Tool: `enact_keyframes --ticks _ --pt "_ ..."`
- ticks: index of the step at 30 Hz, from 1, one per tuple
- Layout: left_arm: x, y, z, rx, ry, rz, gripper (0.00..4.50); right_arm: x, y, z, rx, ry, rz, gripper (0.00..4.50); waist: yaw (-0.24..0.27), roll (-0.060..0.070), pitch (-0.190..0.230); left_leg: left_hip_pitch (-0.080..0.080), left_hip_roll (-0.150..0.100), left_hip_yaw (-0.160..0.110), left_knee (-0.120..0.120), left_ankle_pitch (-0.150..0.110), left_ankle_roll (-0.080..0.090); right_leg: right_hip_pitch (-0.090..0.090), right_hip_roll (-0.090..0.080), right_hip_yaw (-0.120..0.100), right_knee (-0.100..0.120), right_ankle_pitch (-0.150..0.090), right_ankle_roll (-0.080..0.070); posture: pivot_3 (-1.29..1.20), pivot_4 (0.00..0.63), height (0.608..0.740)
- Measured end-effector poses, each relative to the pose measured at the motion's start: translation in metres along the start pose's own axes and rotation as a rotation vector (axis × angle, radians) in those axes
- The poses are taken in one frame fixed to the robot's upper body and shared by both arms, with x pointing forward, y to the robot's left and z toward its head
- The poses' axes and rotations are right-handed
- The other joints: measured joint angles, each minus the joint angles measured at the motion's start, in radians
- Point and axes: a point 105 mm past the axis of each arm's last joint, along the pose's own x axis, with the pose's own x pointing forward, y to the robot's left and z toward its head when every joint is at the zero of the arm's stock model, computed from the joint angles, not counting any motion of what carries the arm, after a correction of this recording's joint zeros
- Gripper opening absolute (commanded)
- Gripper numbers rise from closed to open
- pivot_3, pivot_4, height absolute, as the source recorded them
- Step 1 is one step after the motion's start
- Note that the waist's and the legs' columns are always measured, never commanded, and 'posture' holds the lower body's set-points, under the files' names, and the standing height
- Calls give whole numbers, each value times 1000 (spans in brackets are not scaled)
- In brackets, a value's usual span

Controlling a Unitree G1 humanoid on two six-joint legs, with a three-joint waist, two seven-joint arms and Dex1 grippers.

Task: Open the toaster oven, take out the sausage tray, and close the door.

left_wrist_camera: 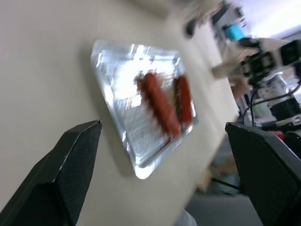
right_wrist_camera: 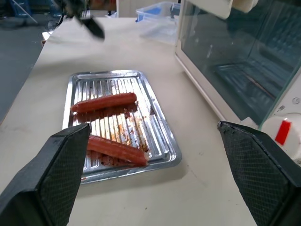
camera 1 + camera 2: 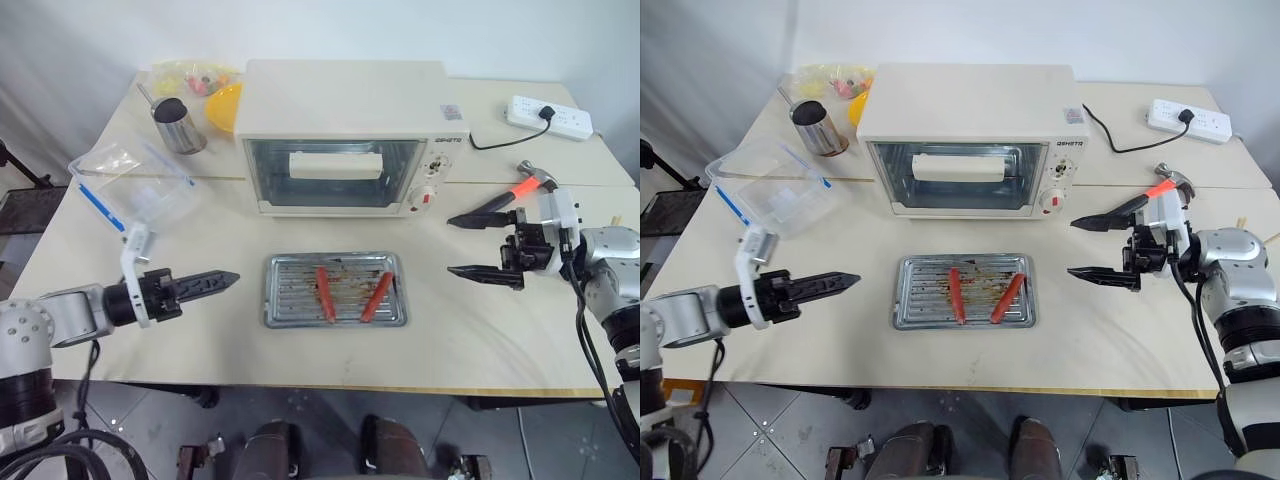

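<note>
Silver sausage tray (image 3: 336,290) lying at frame centre on the worktop (image 3: 230,345), two red sausages (image 3: 350,294) inside, before the closed toaster oven (image 3: 345,138). Flanked lower left by left pincer (image 3: 228,279), right by right pincer (image 3: 462,246), both wide, empty.

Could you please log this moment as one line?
sausage tray: on table before toaster oven | door: closed | left gripper: open, empty | right gripper: open, empty
</note>
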Motion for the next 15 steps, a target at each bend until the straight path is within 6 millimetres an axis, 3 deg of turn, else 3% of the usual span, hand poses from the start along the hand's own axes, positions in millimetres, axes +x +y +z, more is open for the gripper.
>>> enact_keyframes --ticks 5,7,9,11,15 --pt "-9 -10 11 384 -11 -100 4464 1 3 -10 14 41 13 4500 2 0 0 -3 0 4 0 0 0 -5 0 1 0 0 -1 0 150 740" --pt "-14 -10 0 548 103 -179 4464 1 3 -11 -1 53 18 4500 -1 0 0 -3 0 9 -2 0 0 -8 0 1 1 0 -1 0 150 740" --pt "-24 12 -20 629 281 -173 4464 2 6 -16 -22 86 36 4500 -1 0 0 -3 -2 15 -3 0 1 -13 0 2 3 0 -2 0 150 740" --pt "-30 34 -33 610 335 -128 4464 -1 9 -24 -23 123 37 4500 -2 1 0 -4 0 19 -3 0 1 -15 0 2 5 0 -2 0 150 740" --pt "-28 51 -30 619 304 -100 4464 -6 12 -35 -32 181 41 4500 -2 0 1 -4 3 21 -2 -1 3 -16 -1 1 7 0 -2 0 150 740"
